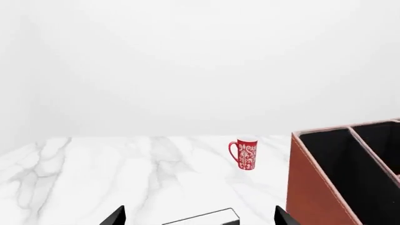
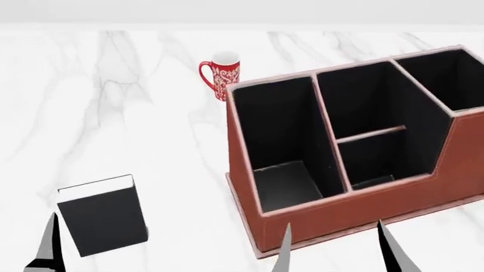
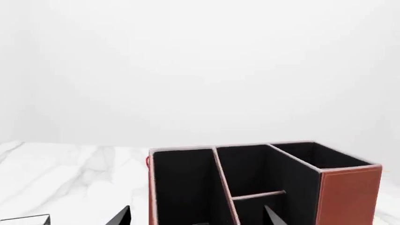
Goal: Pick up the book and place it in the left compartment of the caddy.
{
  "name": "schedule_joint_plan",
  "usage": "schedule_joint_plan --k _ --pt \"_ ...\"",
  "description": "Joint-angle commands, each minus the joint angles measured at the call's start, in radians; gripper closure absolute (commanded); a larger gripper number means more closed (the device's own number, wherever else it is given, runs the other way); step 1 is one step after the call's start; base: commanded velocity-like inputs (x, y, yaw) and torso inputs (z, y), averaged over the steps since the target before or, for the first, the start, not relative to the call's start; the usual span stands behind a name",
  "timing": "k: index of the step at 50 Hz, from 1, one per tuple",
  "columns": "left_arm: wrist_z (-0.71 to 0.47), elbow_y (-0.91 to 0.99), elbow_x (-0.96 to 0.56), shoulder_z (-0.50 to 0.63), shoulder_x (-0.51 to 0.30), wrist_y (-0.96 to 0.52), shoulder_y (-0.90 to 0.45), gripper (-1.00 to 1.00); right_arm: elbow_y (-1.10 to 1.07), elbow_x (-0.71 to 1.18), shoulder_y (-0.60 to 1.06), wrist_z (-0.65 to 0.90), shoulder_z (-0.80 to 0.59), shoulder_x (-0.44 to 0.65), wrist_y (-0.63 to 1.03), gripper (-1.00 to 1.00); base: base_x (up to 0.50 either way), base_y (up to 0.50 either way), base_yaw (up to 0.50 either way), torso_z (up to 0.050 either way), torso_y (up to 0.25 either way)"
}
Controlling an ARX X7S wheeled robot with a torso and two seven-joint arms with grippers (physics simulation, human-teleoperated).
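Book (image 2: pixel 102 214) upright near table edge, apart from caddy (image 2: pixel 355 209).

Head camera looks down; wrist cameras look level; all share the caddy (image 2: pixel 340 209).

A white marble table (image 2: pixel 113 102) carries three things: the book (image 2: pixel 102 218) standing upright near the front left, the caddy (image 2: pixel 355 215) to its right, and a red mug (image 2: pixel 221 75) just behind the caddy.

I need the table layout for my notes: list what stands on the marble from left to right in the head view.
book → red mug → caddy, its left compartment first
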Motion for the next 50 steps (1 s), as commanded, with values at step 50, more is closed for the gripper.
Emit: schedule_joint_plan --k 50 --pt "-0.037 0.024 -0.062 -0.011 -0.034 -0.013 -0.009 -1.00 -0.006 0.049 0.017 0.082 -0.011 0.046 -0.001 -1.00 0.23 0.00 0.00 0.000 0.001"
